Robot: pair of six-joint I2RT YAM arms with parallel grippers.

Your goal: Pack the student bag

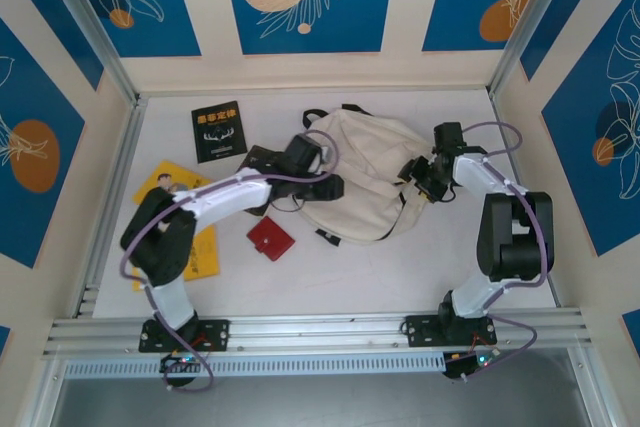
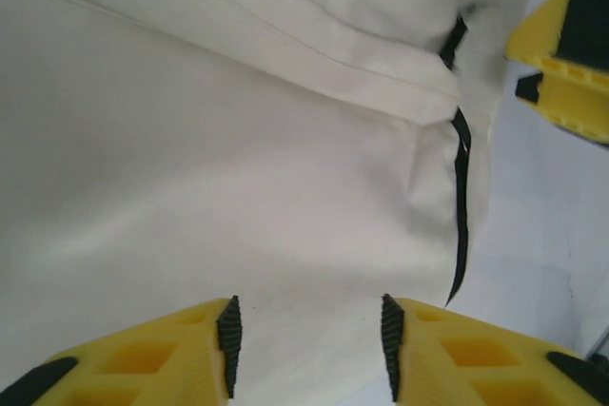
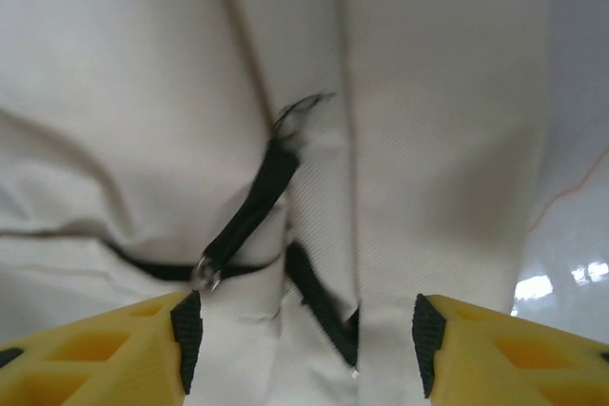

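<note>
On the white desk (image 1: pixel 380 277) the cream student bag (image 1: pixel 365 172) is laid flat, flanked by both arms. At the bag's left edge the left jaws are closing, with cream cloth seen between the pads (image 2: pixel 229 344); whether the cloth is touched cannot be told. At the bag's right side the right jaws are spread wider, set over a black zipper pull (image 3: pixel 249 221). Left of the bag, a black book (image 1: pixel 218 132), a yellow book (image 1: pixel 205 252) and a red square item (image 1: pixel 270 239) are laid.

Left arm (image 1: pixel 225 197) and right arm (image 1: pixel 490 179): white links, black joint housings, purple cables (image 1: pixel 296 178) alongside; fingers (image 2: pixel 143 358) yellow plastic, black ribbed pads (image 2: pixel 229 344).
</note>
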